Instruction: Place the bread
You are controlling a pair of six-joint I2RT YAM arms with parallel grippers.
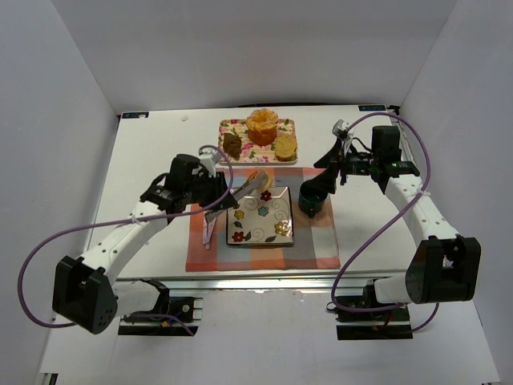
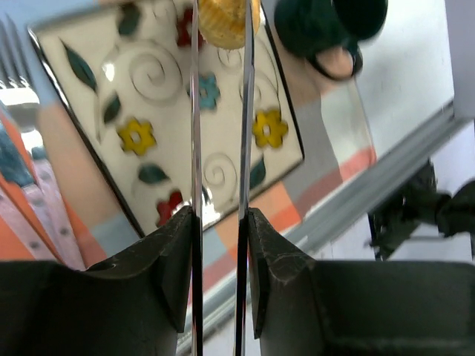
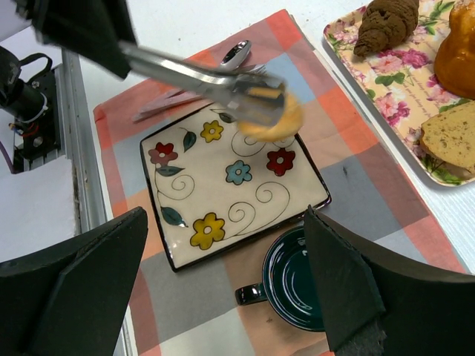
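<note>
- Our left gripper [image 2: 220,230] clamps steel tongs [image 2: 194,111] pinching the round golden bread roll [image 3: 276,119] at the square floral plate's [image 3: 223,200] twelve o'clock.
- Right gripper [image 3: 223,285] gapes empty.
- Likely light, soft: we pinch mid-roll gently.

We look down on a white table [image 1: 152,152] boxed in by three plain pale panels: a back wall [image 1: 256,48], a left wall [image 1: 40,120] and a right wall [image 1: 481,80]. The light is soft and even, and shadows stay faint. A metal rail [image 1: 240,281] runs along the table's near edge. A small blue mark [image 1: 136,115], perhaps tape, sits at each far corner.
</note>
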